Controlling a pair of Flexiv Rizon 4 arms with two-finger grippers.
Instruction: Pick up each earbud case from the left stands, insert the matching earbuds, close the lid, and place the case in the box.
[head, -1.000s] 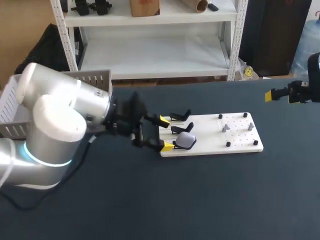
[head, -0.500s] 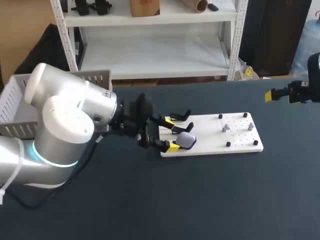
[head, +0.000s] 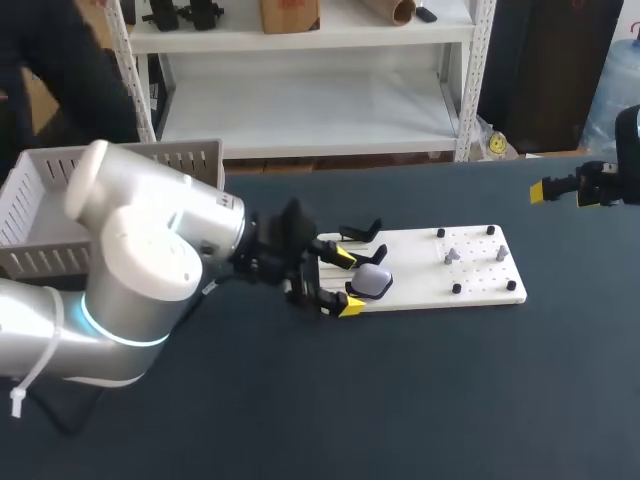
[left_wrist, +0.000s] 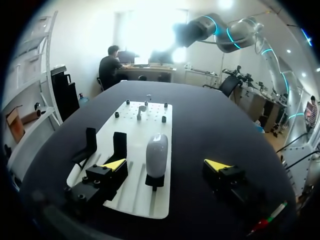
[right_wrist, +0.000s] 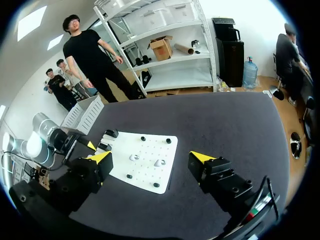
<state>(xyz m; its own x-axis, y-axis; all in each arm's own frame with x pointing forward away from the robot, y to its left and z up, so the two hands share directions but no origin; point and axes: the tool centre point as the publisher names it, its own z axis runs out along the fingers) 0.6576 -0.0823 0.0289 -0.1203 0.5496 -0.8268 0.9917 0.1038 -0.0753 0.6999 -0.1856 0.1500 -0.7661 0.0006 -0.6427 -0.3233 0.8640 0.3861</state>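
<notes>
- The left claw (head: 347, 281) is low over the left end of the white board (head: 430, 285). Its two yellow-tipped fingers are spread wide apart.
- The earbud case (left_wrist: 156, 154) is between those fingers. It is pale grey and round like an egg. No finger touches it, so the claw is holding nothing.
- The case stands up on a small black stand at the left end of the board, by the board's front edge.
- One finger (left_wrist: 114, 164) sits over the board just beside the case. The other finger (left_wrist: 217, 165) hangs over the dark table (head: 300, 400), past the board's front edge.
- Two empty black stands (head: 361, 232) are behind the case, nearer the board's back edge.
- Two small pale earbuds (head: 452, 256) sit on the right half of the board, among little black pegs (head: 456, 289).
- The board lies near the middle of the table.
- The right claw (right_wrist: 151, 159) hangs in the air over the right edge of the table, well away from the board. Its fingers are wide apart with nothing between them.
- A grey plastic basket (head: 40, 205) stands at the back left corner of the table, behind the big left arm (head: 140, 290).
</notes>
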